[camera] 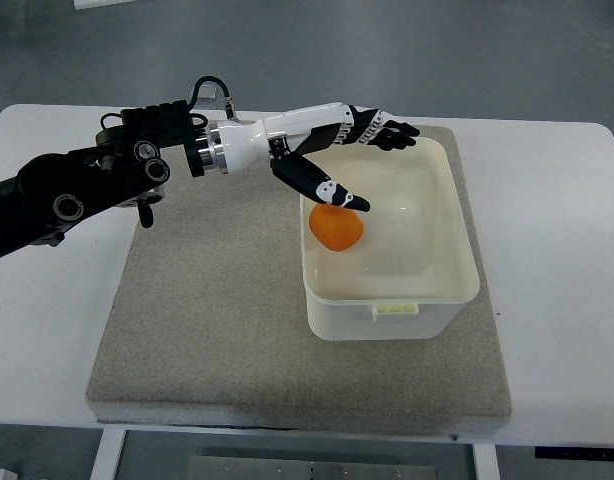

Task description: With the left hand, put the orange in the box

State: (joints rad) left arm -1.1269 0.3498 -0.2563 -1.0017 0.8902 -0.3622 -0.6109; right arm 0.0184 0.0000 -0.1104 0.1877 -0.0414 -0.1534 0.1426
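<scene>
Resting inside the white plastic box (391,300), the orange (336,229) looked delivered; the left hand (352,150) hovered above, fingers (395,133) spread, holding nothing.

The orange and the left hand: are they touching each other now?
Cannot tell. In the top view the left hand has its thumb overlapping the top edge of the orange, but no contact or gap shows plainly.

Box: the cream rectangular plastic box (391,262) sits on the right part of the grey felt mat (217,320).
Orange: the round orange fruit (336,227) lies in its left part.
My left hand (327,150): above the box's left rim.
</scene>
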